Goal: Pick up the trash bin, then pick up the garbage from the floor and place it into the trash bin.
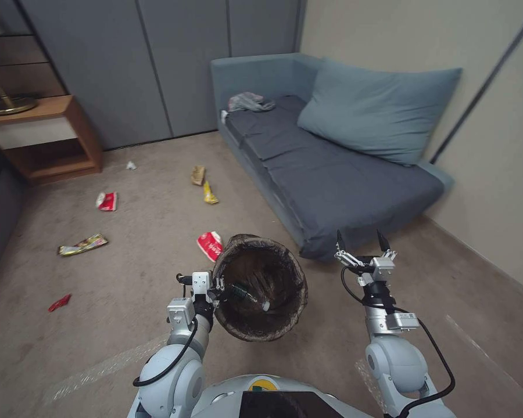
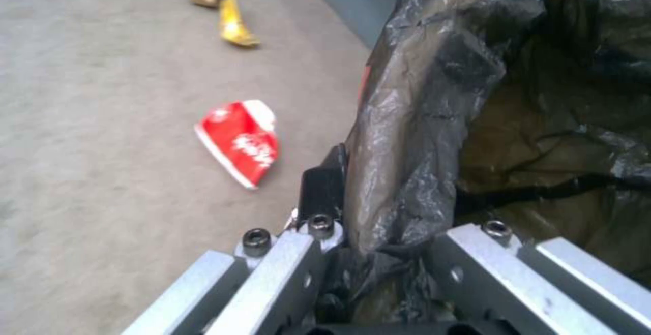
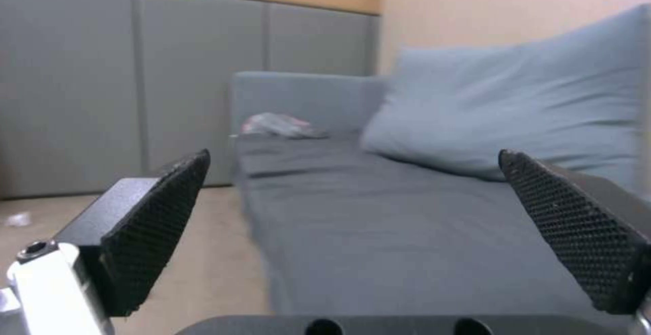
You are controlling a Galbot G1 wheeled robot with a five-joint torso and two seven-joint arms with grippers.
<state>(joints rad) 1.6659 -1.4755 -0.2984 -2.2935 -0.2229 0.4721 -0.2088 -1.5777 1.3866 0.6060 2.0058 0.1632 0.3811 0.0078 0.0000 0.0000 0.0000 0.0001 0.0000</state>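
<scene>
- Trash bin (image 1: 260, 287): lower centre of head view, off the floor, tilted so its mouth faces the camera; dark liner folded over rim. A clear bottle (image 1: 249, 295) lies inside.
- Left gripper (image 1: 217, 288): lower centre-left of head view, at bin's near-left rim, clamped on rim w/ liner bunched between the fingers. Left wrist view shows the liner (image 2: 434, 121) pinched at frame bottom.
- Right gripper (image 1: 361, 242): right of centre in head view, apart from bin, fingers spread wide, nothing in them. Right wrist view shows both pads (image 3: 159, 220) far apart, sofa (image 3: 380, 223) beyond.
- Garbage on carpet, head view: red-and-white cup (image 1: 210, 244) touching or just behind bin's upper-left edge; 2nd red-and-white piece (image 1: 106, 201) mid-left; yellow wrapper (image 1: 210, 194) and tan bag (image 1: 198, 174) upper centre; multicoloured wrapper (image 1: 82, 244) left; small red scrap (image 1: 59, 302) lower left; white tissue (image 1: 131, 165) upper left.
- Step in hand, as we judge: bin pickup done, floor pickup next. We'd take the nearest cup first.
- Advice: keep the bin mouth up enough that the bottle stays in; approx. centre the right fingers over the cup, close across its flattened width.
- Risk: grip is partly on slick liner, so bin could slip or swing.
</scene>
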